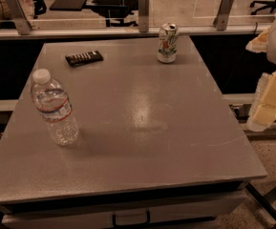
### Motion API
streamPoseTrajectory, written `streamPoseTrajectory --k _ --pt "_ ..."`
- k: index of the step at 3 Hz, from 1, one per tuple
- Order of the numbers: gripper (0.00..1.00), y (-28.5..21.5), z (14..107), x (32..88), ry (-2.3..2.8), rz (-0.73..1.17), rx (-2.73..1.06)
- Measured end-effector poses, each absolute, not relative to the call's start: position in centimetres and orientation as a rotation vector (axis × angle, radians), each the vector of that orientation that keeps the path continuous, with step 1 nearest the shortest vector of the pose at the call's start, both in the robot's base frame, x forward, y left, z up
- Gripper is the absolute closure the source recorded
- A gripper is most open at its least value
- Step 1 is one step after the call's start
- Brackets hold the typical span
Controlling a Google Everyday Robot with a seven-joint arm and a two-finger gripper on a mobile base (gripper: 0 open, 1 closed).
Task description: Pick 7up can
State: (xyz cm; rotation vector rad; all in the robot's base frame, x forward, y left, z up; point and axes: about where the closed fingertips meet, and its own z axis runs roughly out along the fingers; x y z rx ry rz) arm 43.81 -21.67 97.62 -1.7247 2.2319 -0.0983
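Observation:
The 7up can stands upright near the far edge of the grey table, right of the middle. It is whitish-silver with green and red markings and a silver top. My gripper hangs at the right edge of the view, beyond the table's right side and partly cut off by the frame. It is well to the right of the can and nearer to me, and touches nothing.
A clear plastic water bottle with a white cap stands upright at the table's left. A dark flat snack bar lies at the far left. A railing with glass panels runs behind the table.

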Motion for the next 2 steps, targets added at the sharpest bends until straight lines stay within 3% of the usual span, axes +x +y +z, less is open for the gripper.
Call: streamPoseTrajectory --k 2 --pt "0.0 -21.5 97.7 45.3 2.233 -0.095 -1.699"
